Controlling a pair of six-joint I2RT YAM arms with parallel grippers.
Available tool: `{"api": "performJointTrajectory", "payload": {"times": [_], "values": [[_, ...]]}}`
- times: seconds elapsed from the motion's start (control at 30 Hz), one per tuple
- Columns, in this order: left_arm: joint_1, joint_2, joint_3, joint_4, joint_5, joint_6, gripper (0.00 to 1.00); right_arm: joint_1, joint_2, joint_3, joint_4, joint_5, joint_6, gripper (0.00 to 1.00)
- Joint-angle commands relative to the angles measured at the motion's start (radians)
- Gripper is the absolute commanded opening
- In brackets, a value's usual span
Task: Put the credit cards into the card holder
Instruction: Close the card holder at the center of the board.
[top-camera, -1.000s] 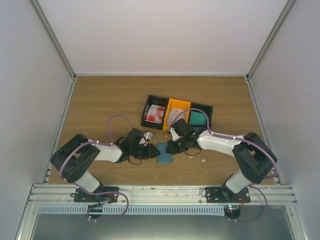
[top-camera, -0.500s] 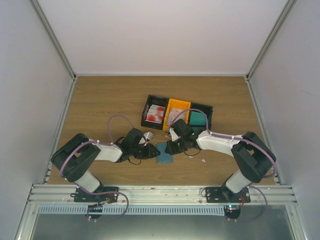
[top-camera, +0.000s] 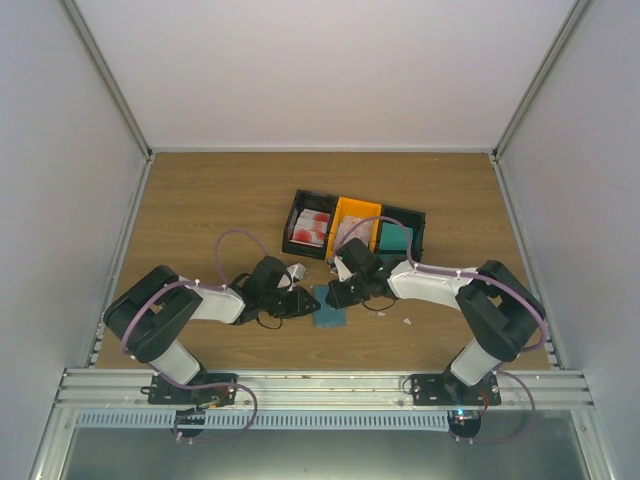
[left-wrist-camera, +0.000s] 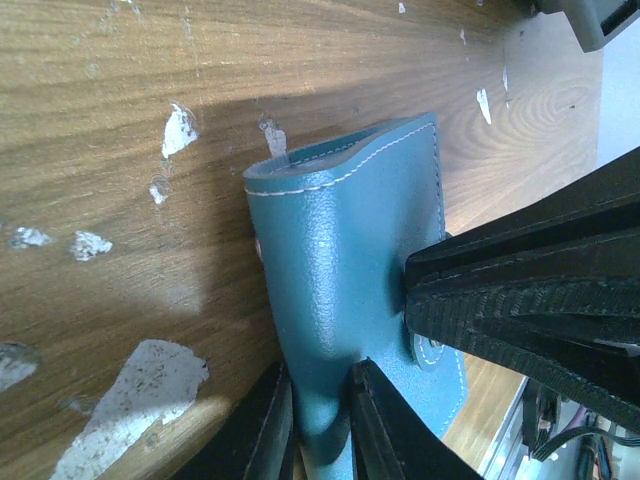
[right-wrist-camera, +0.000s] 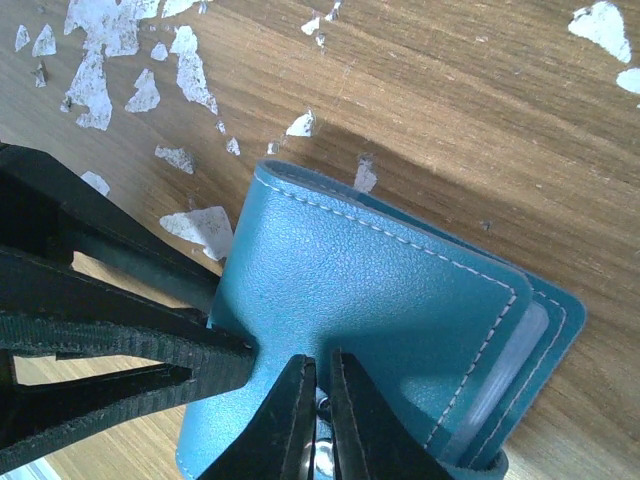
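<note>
At mid-frame the left gripper (left-wrist-camera: 320, 400) pinched the card holder (top-camera: 328, 310) and the right gripper touched it. I judged they were opening it. Next, its covers needed spreading for the credit cards (top-camera: 312, 228).

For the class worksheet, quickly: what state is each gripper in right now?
Left gripper: closed, pinching an edge of the card holder.
Right gripper: closed, touching the card holder's cover.
</note>
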Motion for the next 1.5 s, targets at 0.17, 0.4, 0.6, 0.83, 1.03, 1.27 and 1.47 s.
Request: {"api": "performJointTrajectory", "payload": {"times": [0.17, 0.4, 0.6, 0.83, 1.03, 1.27, 1.47], "values": [[-0.006, 0.023, -0.004, -0.018, -0.012, 0.021, 0.19, 0.024, -0.051, 0.089, -0.103, 0.128, 0.0, 0.14], [-0.006, 0.024, -0.003, -0.014, -0.008, 0.02, 0.19, 0.058, -0.101, 0.052, -0.156, 0.154, 0.038, 0.22], [-0.006, 0.03, -0.004, -0.011, -0.006, 0.018, 0.19, 0.083, -0.108, 0.03, -0.154, 0.126, 0.065, 0.21], [-0.006, 0.031, -0.006, -0.009, -0.008, 0.017, 0.19, 0.087, -0.092, 0.018, -0.155, 0.122, 0.077, 0.21], [-0.006, 0.033, -0.007, -0.008, -0.007, 0.017, 0.19, 0.087, -0.069, 0.011, -0.153, 0.117, 0.084, 0.2], [-0.006, 0.034, -0.006, -0.007, -0.006, 0.016, 0.19, 0.087, -0.045, 0.005, -0.139, 0.119, 0.082, 0.2], [-0.006, 0.036, -0.009, -0.006, -0.006, 0.017, 0.19, 0.087, -0.025, -0.001, -0.1, 0.133, 0.078, 0.2]]}}
